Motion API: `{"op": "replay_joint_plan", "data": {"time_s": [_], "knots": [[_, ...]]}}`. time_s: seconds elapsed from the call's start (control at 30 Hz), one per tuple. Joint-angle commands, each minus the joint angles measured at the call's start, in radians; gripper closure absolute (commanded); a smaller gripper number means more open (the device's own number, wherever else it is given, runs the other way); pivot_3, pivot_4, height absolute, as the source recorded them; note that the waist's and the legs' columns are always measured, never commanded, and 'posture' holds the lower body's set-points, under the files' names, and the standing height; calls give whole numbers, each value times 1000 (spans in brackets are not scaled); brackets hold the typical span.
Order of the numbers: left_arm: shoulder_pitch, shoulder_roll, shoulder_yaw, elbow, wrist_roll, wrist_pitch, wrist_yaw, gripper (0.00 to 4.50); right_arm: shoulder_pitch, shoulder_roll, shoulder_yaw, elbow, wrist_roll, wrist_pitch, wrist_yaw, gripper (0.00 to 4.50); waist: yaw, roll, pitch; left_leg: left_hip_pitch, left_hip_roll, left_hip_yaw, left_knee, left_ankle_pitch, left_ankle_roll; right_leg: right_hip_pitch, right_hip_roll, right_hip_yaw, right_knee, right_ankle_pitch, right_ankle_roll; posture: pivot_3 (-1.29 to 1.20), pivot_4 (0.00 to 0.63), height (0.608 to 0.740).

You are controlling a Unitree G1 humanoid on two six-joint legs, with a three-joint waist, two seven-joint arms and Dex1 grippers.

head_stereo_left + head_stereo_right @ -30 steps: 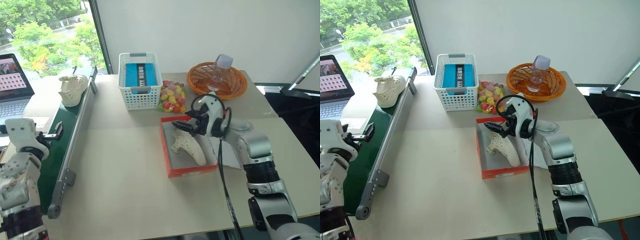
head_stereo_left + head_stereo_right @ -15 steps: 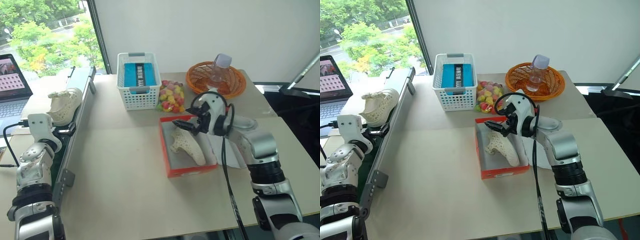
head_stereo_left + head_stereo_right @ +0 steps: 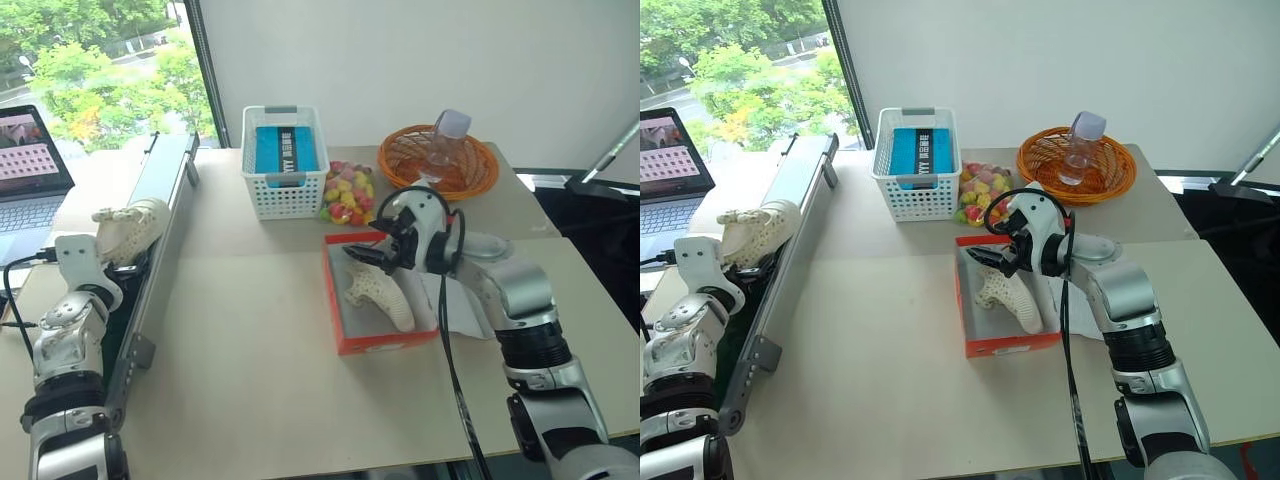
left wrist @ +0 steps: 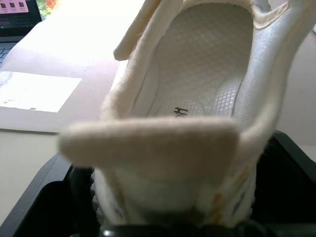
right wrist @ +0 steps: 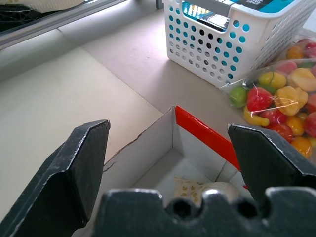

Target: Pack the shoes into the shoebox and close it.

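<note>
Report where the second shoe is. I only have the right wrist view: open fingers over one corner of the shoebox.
Observer: The second shoe lies on the conveyor at the robot's left, well apart from the shoebox.
Operator: Give me the left gripper's position.
Observer: The left gripper is right at that shoe's heel, with its fingers open.
Operator: Check what's already packed.
Observer: One shoe lies lengthwise on the shoebox floor, just below the right gripper.
</note>
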Motion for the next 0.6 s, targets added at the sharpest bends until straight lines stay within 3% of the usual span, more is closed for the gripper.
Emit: {"op": "replay_joint_plan", "data": {"time_s": [0.03,0.1,0.2,0.37,0.6], "knots": [[3,-16,4,-41,-30,1,-19,674,-36,-8,-9,-19,-5,-5,0,0,7,0,0,0,0,0,0,0,0,0,0,0,0,0,0,0,150,740],[-3,-16,-6,-54,-23,2,-14,1210,-42,-8,-9,-11,-11,-9,-3,0,12,0,0,0,0,0,0,0,0,0,0,0,0,0,0,0,150,740],[-34,-15,-12,-81,-16,20,18,1535,-51,-7,-12,-3,-13,-8,-6,0,17,0,0,0,0,0,0,0,0,0,0,-1,0,0,0,0,150,740],[-103,-43,-32,-204,-50,44,26,1535,-64,12,-41,-1,17,16,-15,0,21,-1,0,-1,0,0,0,0,0,0,0,-1,-1,0,0,0,150,740],[-271,-174,-149,-466,-135,184,56,1535,-182,169,-323,23,284,243,-173,0,17,-5,2,-5,0,-1,1,1,0,-1,0,-1,-2,2,2,0,150,740]]}}
